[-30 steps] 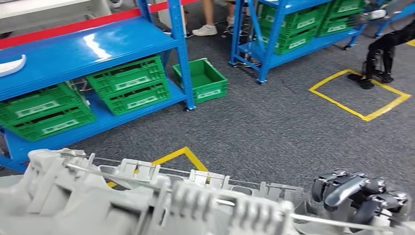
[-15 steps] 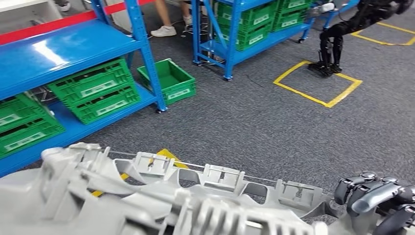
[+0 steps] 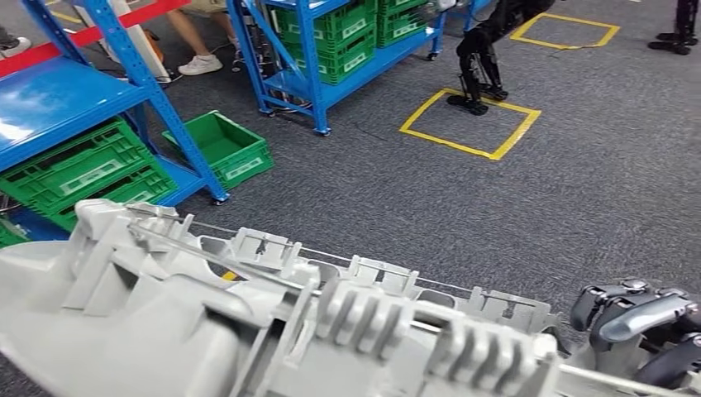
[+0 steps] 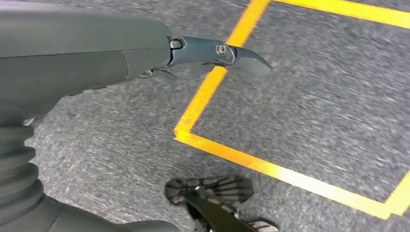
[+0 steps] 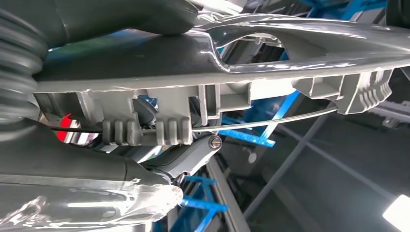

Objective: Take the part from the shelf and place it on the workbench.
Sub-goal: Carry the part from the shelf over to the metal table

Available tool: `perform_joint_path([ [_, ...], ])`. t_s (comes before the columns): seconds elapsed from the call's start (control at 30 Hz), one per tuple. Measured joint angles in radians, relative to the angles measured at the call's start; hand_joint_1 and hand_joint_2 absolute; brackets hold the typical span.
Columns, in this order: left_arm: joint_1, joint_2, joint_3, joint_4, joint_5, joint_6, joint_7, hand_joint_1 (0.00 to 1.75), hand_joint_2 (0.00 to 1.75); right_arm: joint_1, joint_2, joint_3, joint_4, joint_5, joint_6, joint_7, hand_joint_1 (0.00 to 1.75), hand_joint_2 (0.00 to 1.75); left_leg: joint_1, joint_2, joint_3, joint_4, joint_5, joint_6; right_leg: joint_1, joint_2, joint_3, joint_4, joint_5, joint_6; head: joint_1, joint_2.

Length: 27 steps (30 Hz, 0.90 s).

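Grey carpet below; right hand (image 3: 641,331) grips grey part (image 3: 248,331).

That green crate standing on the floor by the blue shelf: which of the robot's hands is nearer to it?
Probably left, though no view places it. The green crate lies upper left; the right hand grips the grey part far right.

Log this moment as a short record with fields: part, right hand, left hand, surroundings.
part: large grey plastic part, carried low across the head view
right hand: right hand grips the part's end
left hand: left hand, fingers extended over the carpet; not gripping the part
surroundings: blue shelves with green crates, yellow floor tape
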Motion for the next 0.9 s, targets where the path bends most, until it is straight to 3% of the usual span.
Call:
perform_joint_path([
  [0.07, 0.0, -0.003, 0.0, 0.0, 0.002, -0.001, 0.007, 0.0, 1.75, 0.004, -0.001, 0.004, -0.002, 0.001, -0.018, 0.0, 1.75, 1.75, 0.002, -0.045, 0.06, -0.137, 0.065, 0.006, -0.001, 0.024, -0.002, 0.002, 0.002, 0.006, 0.0, 0.0],
  [0.13, -0.001, -0.004, 0.0, 0.0, 0.002, -0.003, 0.016, 0.0, 1.75, 0.014, -0.002, 0.006, -0.006, 0.001, -0.034, 0.0, 1.75, 1.75, 0.001, -0.076, 0.093, -0.211, 0.083, 0.007, -0.004, 0.046, -0.009, 0.001, 0.007, 0.018, 0.001, 0.0],
  [0.2, -0.001, -0.007, 0.0, 0.0, 0.0, -0.005, 0.026, 0.0, 1.75, 0.032, -0.004, 0.007, -0.014, 0.002, -0.046, 0.0, 1.75, 1.75, -0.002, -0.06, 0.096, -0.222, 0.086, 0.012, -0.009, 0.061, -0.015, -0.005, 0.014, 0.03, 0.001, 0.0],
  [0.27, -0.001, -0.011, 0.0, 0.0, -0.002, -0.006, 0.033, 0.0, 1.75, 0.05, -0.008, 0.007, -0.022, 0.001, -0.055, 0.0, 1.75, 1.75, -0.001, -0.038, 0.1, -0.231, 0.093, 0.023, -0.007, 0.021, -0.031, 0.018, -0.004, 0.039, 0.004, 0.0],
  [0.33, 0.002, -0.014, 0.0, 0.001, -0.003, -0.007, 0.036, 0.0, 1.75, 0.059, -0.012, 0.008, -0.027, 0.0, -0.058, 0.0, 1.75, 1.75, 0.0, -0.011, 0.102, -0.237, 0.094, 0.03, -0.005, -0.041, -0.079, 0.123, -0.067, 0.047, 0.007, 0.0],
  [0.4, 0.007, -0.016, 0.0, 0.001, -0.004, -0.008, 0.037, 0.0, 1.75, 0.066, -0.015, 0.008, -0.028, -0.001, -0.06, 0.0, 1.75, 1.75, 0.0, 0.018, 0.103, -0.237, 0.092, 0.032, -0.01, -0.063, -0.14, 0.254, -0.126, 0.057, 0.008, 0.0],
  [0.43, 0.008, -0.017, 0.0, 0.001, -0.005, -0.008, 0.037, 0.0, 1.75, 0.07, -0.017, 0.008, -0.029, -0.001, -0.06, 0.0, 1.75, 1.75, 0.001, 0.033, 0.103, -0.236, 0.091, 0.03, -0.014, -0.066, -0.15, 0.28, -0.13, 0.063, 0.009, 0.0],
  [0.47, 0.008, -0.018, 0.0, 0.001, -0.005, -0.008, 0.039, 0.0, 1.75, 0.074, -0.019, 0.008, -0.029, -0.003, -0.061, 0.0, 1.75, 1.75, 0.003, 0.045, 0.104, -0.236, 0.09, 0.027, -0.019, -0.071, -0.14, 0.266, -0.115, 0.069, 0.009, 0.0],
  [0.57, 0.008, -0.02, 0.0, 0.001, -0.008, -0.009, 0.046, 0.0, 1.75, 0.085, -0.027, 0.009, -0.03, -0.005, -0.061, 0.0, 1.75, 1.75, 0.008, 0.076, 0.112, -0.229, 0.078, 0.006, -0.032, -0.116, -0.027, 0.076, -0.035, 0.083, 0.009, 0.0],
  [0.63, 0.008, -0.02, 0.0, 0.002, -0.01, -0.01, 0.051, 0.0, 1.75, 0.101, -0.032, 0.014, -0.029, 0.007, -0.068, 0.0, 1.75, 1.75, 0.007, 0.089, 0.119, -0.224, 0.071, -0.009, -0.031, -0.134, 0.011, 0.014, -0.021, 0.072, 0.007, 0.0],
  [0.7, 0.007, -0.025, -0.001, 0.004, -0.01, -0.012, 0.052, 0.0, 1.75, 0.122, -0.037, 0.026, -0.029, 0.025, -0.088, 0.0, 1.75, 1.75, 0.009, 0.103, 0.125, -0.227, 0.07, -0.021, -0.025, -0.114, 0.007, 0.015, -0.024, 0.05, 0.004, 0.0],
  [0.77, 0.004, -0.033, -0.002, 0.007, -0.011, -0.015, 0.053, 0.0, 1.75, 0.138, -0.042, 0.042, -0.029, 0.041, -0.11, 0.0, 1.75, 1.75, 0.015, 0.087, 0.121, -0.21, 0.05, -0.03, -0.023, -0.095, 0.004, 0.015, -0.022, 0.034, 0.002, 0.0],
  [0.83, 0.003, -0.039, -0.004, 0.009, -0.012, -0.014, 0.055, 0.0, 1.75, 0.146, -0.048, 0.061, -0.029, 0.047, -0.132, 0.0, 1.75, 1.75, 0.016, 0.04, 0.076, -0.114, -0.009, -0.03, -0.023, -0.075, 0.003, 0.013, -0.019, 0.022, -0.001, 0.0],
  [0.9, 0.006, -0.042, -0.004, 0.01, -0.013, -0.009, 0.062, 0.0, 1.75, 0.151, -0.056, 0.081, -0.029, 0.046, -0.159, 0.0, 1.75, 1.75, 0.012, 0.015, 0.001, 0.03, -0.067, -0.024, -0.019, -0.049, 0.0, 0.013, -0.018, 0.016, -0.003, 0.0],
])
